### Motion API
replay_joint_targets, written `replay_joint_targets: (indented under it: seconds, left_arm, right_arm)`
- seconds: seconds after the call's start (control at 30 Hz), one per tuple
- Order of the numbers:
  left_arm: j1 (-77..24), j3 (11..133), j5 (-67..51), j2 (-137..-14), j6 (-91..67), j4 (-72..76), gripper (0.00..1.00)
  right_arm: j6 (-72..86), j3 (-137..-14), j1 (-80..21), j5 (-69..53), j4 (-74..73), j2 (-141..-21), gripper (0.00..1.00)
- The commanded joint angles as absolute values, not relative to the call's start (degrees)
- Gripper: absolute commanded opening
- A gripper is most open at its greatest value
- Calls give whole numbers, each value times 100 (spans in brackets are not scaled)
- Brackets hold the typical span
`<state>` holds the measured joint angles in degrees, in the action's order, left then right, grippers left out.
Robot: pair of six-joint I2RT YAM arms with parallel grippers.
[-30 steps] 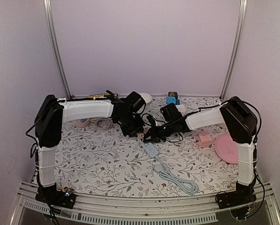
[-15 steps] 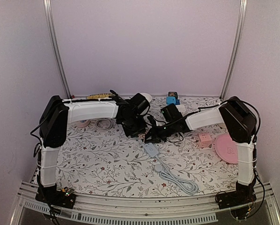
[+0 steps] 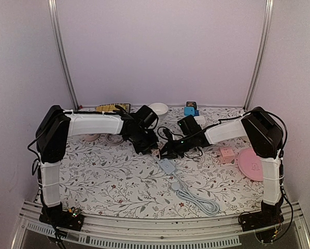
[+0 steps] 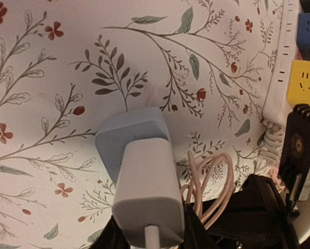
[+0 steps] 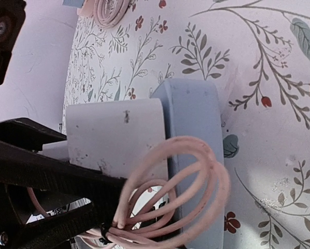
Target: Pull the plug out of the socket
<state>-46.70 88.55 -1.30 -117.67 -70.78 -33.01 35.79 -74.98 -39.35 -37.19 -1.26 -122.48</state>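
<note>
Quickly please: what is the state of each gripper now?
Left gripper: closed on the white plug.
Right gripper: in view, but open or closed cannot be told.

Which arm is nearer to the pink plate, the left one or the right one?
Right. The right arm stands beside the pink plate, at its right edge. The left arm is across the table, far to the plate's left.
</note>
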Motion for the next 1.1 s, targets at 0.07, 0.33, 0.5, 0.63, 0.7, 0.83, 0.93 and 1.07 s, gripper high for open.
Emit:
replay_joint_targets:
  seconds: [0.07,0.33,0.5,0.63,0.7,0.83,0.93,1.07]
  left_arm:
    - [-4503,8632,-674,-11131,-6909,-3430,0]
    - [-4950,9902,201,-11798,-6649,-4539,0]
    - [-5006,9802,182,-11827,-6733,-4521,0]
    - [-4795,9020,-380,-11536,-6910,-3779,0]
    - [-4635,8691,-579,-11378,-6968,-3537,0]
    - [-4325,8214,-884,-11081,-6988,-3245,0]
    - [-4186,8053,-965,-10990,-6981,-3139,0]
    - [-4128,8090,-990,-10973,-6892,-3129,0]
  right_arm:
    - [3490,-7170,-3612,-2310,-1081,-12758,2]
    - [3464,-7220,-3609,-2310,-1110,-12805,2]
    - [3448,-7225,-3604,-2302,-1125,-12838,2]
    - [3443,-7218,-3607,-2285,-1138,-12847,2]
    - [3428,-7215,-3604,-2281,-1134,-12862,2]
    - [3411,-7215,-3604,-2269,-1142,-12882,2]
    - [3395,-7225,-3608,-2250,-1156,-12888,2]
    - [3384,-7209,-3604,-2250,-1160,-12915,2]
